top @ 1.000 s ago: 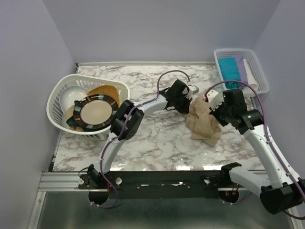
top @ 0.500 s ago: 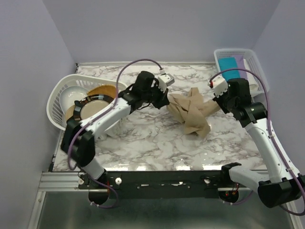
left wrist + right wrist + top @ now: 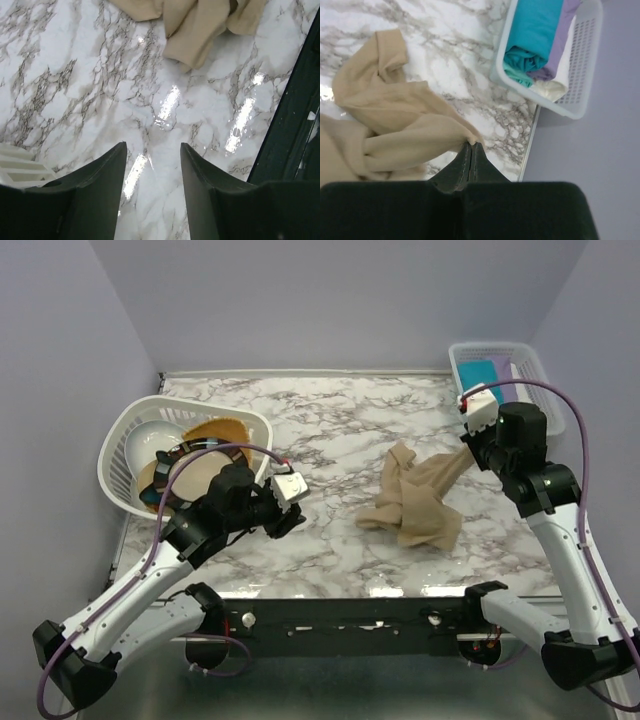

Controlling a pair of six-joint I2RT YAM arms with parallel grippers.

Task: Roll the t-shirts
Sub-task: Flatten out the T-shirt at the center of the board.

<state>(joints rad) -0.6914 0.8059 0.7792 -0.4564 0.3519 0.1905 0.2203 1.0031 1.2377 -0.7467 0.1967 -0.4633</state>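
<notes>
A crumpled beige t-shirt lies right of the table's middle, also seen in the right wrist view and at the top of the left wrist view. My right gripper is shut on a pinched fold of the beige t-shirt at its right end, which it holds up. My left gripper stands open over bare marble at the front left, well apart from the shirt. Teal, lilac and white rolled t-shirts lie in the white basket at the back right.
A round white laundry basket at the left holds a dark-rimmed patterned plate, a golden-brown woven piece and a white bowl. The dark metal front rail borders the table. Walls close in left, back and right.
My left gripper let go of the beige t-shirt, opened and pulled back to the front left. My right gripper moved up and right, drawing the shirt's end with it.
</notes>
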